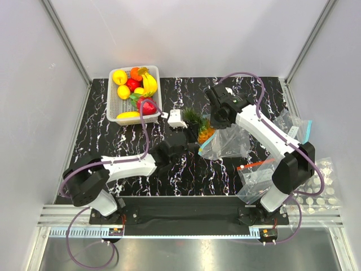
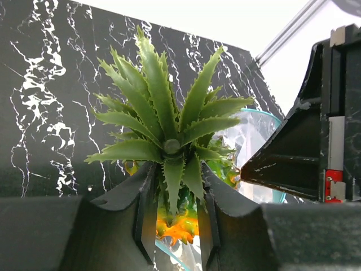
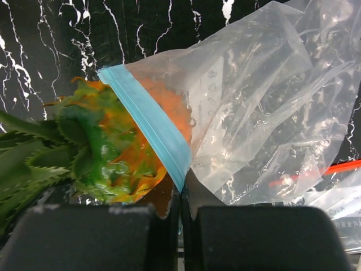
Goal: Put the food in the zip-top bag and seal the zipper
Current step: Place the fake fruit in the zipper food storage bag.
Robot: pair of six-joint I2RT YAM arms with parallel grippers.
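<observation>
black marble-patterned table [image 1: 186, 169] carries the whole work area. left gripper [image 2: 176, 226] is clamped on the pineapple [image 2: 169, 130]: both fingers [image 2: 141, 209] press the spiky green crown, and the crown points up toward the left wrist camera. in the top view the left gripper [image 1: 189, 144] reaches from the left to the table centre, with the pineapple [image 1: 200, 127] at its tip. right gripper [image 3: 181, 197] is closed, its two fingers pinching one end of the teal-blue zipper [image 3: 149, 127] of the zip-top bag [image 3: 248, 101]. the bag mouth faces the pineapple [image 3: 107, 152]; the lower end of the orange body sits past the zipper and shows through the clear plastic, while the green crown and most of the body are outside the mouth. in the top view the zip-top bag [image 1: 228, 144] lies crumpled just right of the pineapple, below the right gripper [image 1: 214, 121]. white basket [image 1: 113, 107] stands at the far left of the table, well apart from the bag, and holds other toy fruits [image 1: 135, 90] in yellow, orange and red. second clear bag [image 1: 256, 169] with a red-orange strip lies near the right arm base. whether the zipper is open along its full width cannot be told.
</observation>
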